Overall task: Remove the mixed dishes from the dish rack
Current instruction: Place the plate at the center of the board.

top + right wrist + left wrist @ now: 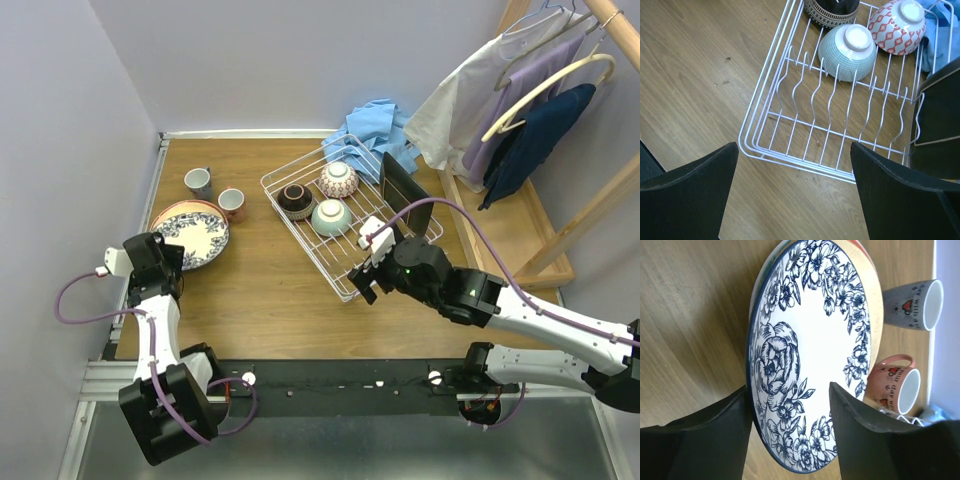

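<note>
The white wire dish rack (352,262) stands mid-table. It holds a brown bowl (295,198), a pink bowl (338,180), a pale green bowl (331,217) and an upright black square plate (405,195). My right gripper (372,264) is open and empty above the rack's near corner (790,150); the right wrist view shows the green bowl (847,50) and pink bowl (897,25) upside down. A blue floral round plate (810,340) tops a stack (190,232) at the left. My left gripper (787,390) is open, its jaws straddling that plate's near edge. A grey cup (199,182) and an orange-red cup (232,204) stand behind.
A blue cloth (375,135) lies behind the rack. A wooden clothes rack (560,230) with hanging garments stands at the right. Walls close the table's left and far sides.
</note>
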Robot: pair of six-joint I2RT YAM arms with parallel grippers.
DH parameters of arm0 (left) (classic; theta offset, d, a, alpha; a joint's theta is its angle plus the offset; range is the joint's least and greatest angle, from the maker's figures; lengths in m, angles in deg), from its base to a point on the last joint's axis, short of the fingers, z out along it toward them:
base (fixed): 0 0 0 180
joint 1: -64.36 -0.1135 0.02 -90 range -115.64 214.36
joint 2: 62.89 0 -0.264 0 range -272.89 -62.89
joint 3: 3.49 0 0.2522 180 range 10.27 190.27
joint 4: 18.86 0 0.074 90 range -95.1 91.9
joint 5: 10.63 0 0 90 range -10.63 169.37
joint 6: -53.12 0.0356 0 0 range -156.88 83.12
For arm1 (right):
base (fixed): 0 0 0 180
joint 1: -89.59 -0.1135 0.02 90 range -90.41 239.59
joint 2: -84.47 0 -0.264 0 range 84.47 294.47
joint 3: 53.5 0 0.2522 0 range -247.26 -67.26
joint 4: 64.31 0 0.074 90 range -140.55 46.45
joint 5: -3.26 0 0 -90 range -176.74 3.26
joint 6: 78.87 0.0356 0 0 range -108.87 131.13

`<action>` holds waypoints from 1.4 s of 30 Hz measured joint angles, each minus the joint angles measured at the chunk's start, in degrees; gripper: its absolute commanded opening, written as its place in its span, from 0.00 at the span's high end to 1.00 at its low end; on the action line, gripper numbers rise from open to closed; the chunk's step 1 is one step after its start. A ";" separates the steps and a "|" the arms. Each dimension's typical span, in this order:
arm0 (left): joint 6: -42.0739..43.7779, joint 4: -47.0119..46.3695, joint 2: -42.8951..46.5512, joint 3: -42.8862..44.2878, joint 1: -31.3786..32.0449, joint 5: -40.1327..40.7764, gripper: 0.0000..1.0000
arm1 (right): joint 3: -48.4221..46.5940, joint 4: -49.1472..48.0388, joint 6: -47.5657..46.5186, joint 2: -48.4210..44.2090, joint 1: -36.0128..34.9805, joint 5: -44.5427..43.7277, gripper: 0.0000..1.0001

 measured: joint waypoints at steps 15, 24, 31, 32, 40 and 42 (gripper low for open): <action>12.13 7.15 -15.06 11.96 0.00 -0.96 0.09 | 1.66 -1.18 -1.60 -0.42 0.04 0.04 0.00; 15.74 10.14 -17.27 14.14 0.00 -1.77 0.01 | 0.94 -0.35 -1.75 0.11 0.04 -0.07 0.00; 20.87 15.17 -10.21 14.14 0.00 -1.73 0.01 | -7.30 2.49 -1.70 6.14 1.66 -0.68 0.00; 22.03 15.98 -8.50 14.14 0.00 -1.77 0.01 | -9.22 2.99 -1.70 7.65 2.64 -0.68 0.00; 27.30 20.57 3.28 14.08 2.73 -3.04 0.01 | -22.58 8.15 -1.79 19.39 14.49 0.94 0.00; 28.35 21.22 5.05 14.12 5.57 -3.04 0.01 | -25.07 9.70 -1.84 21.29 18.14 1.79 0.00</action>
